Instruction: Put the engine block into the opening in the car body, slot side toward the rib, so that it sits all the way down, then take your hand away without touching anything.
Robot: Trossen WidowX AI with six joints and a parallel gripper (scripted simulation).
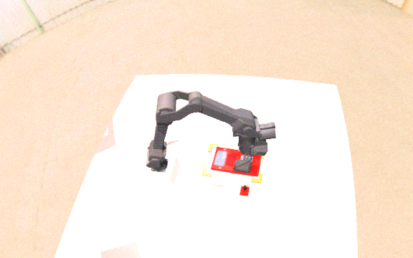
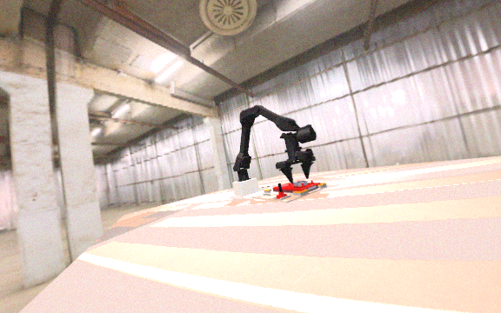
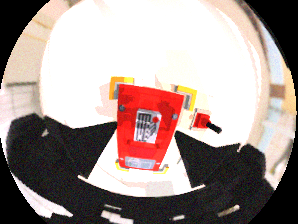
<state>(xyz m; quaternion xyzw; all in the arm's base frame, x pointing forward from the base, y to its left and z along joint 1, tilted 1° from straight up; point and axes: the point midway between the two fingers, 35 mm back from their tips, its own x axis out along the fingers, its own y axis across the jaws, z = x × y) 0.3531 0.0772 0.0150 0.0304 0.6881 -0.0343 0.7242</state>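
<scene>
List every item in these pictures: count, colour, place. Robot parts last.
Table: one, white in the top view, striped in the exterior view, carries everything.
Car body: one, red, flat on the table under the claw.
Engine block: one, grey, sitting in the car body's opening.
Window: one, pale blue-grey, at the car body's end nearer the arm's base.
Corner marks: yellow, around the car body; three show clearly in the top view.
Small part: one, red with a dark peg, on the table beside the car body.
Base block: one, white, under the arm.
Arm: one, dark grey.
Claw: one, black, open, holding nothing, above the car body.
</scene>
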